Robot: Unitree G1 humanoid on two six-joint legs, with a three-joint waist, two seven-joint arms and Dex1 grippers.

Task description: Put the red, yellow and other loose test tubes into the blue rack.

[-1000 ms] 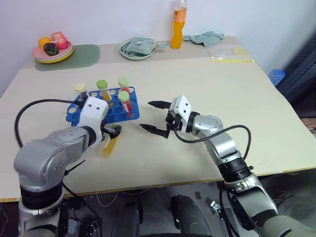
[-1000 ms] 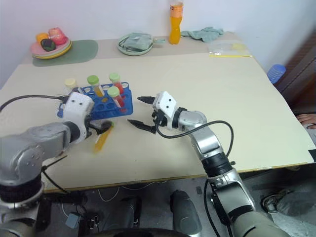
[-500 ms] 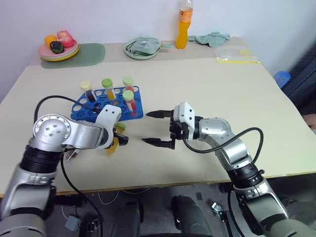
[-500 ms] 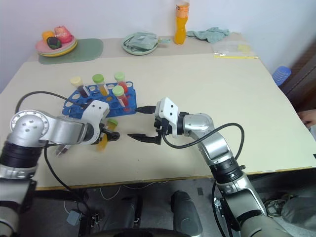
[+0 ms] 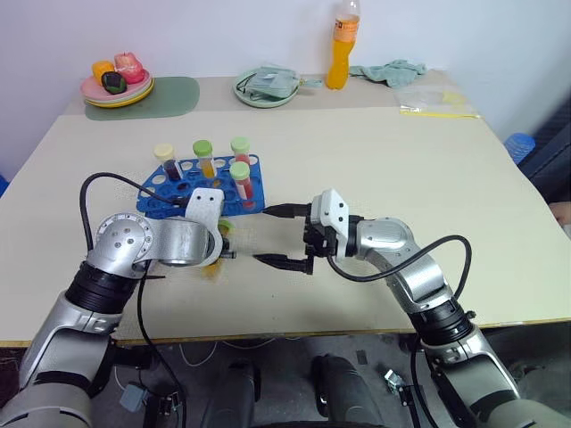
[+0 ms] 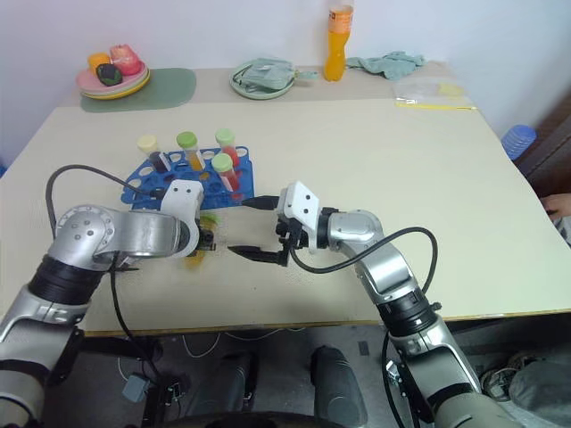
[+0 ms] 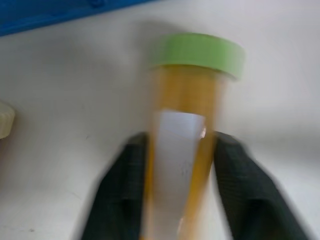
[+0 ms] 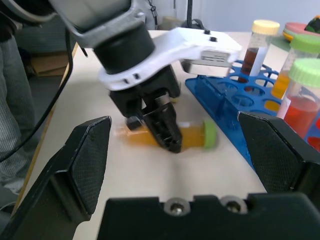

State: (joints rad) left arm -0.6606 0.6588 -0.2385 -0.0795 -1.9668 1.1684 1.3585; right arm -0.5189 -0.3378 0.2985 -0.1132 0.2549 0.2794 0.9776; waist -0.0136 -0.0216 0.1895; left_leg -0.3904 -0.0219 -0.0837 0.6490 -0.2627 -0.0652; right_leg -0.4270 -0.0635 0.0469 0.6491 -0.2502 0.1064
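A yellow test tube (image 7: pixel 192 85) with a green cap lies on the table just in front of the blue rack (image 5: pixel 178 198). My left gripper (image 5: pixel 219 245) is shut on the tube's body, with a black finger (image 7: pixel 120 190) on either side. The right wrist view shows the same tube (image 8: pixel 195 136) flat on the table under the left gripper. Several capped tubes stand upright in the rack, among them a red one (image 5: pixel 241 178) and a yellow one (image 5: pixel 204 159). My right gripper (image 5: pixel 265 234) hovers open and empty just right of the tube, pointing towards it.
Along the table's far edge are a plate of fruit (image 5: pixel 116 85) on a green mat, a green plate with a cloth (image 5: pixel 268 86), an orange bottle (image 5: pixel 339 53), a crumpled cloth (image 5: pixel 388 71) and a plastic bag (image 5: pixel 437 102). Bare tabletop spreads to the right.
My left gripper rolled over the lying yellow tube and closed on it. The right gripper stayed open and moved a little. The camera view shifted.
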